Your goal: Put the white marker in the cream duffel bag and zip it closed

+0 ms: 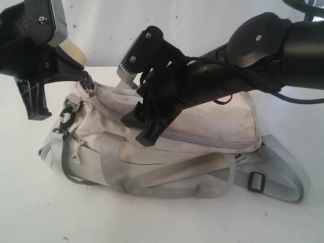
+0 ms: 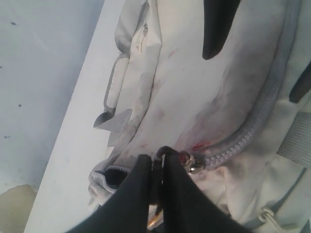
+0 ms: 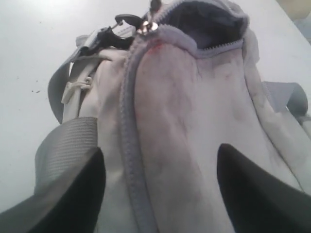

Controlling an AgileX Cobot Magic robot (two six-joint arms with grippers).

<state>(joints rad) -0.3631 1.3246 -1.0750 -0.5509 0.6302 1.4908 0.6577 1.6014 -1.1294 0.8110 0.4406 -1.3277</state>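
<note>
Cream duffel bag (image 1: 202, 121) lies on my white table (image 1: 40, 212), its zipper (image 2: 252, 126) run shut except a gap at one end. My left gripper (image 2: 158, 162) is pinched on the zipper pull (image 2: 167, 151). My right gripper (image 3: 160, 179) is spread wide over the top panel. A white wall (image 1: 101, 25) stands behind.

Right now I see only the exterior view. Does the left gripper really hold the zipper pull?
Observer: Yes. In the left wrist view the left gripper is shut on the zipper pull.
Operator: Is the cream duffel bag zipped completely?
Observer: No. In the right wrist view a short stretch past the pull is open, showing dark lining.
Operator: And the right gripper?
Observer: Open, its fingers apart over the bag's top panel.
</note>
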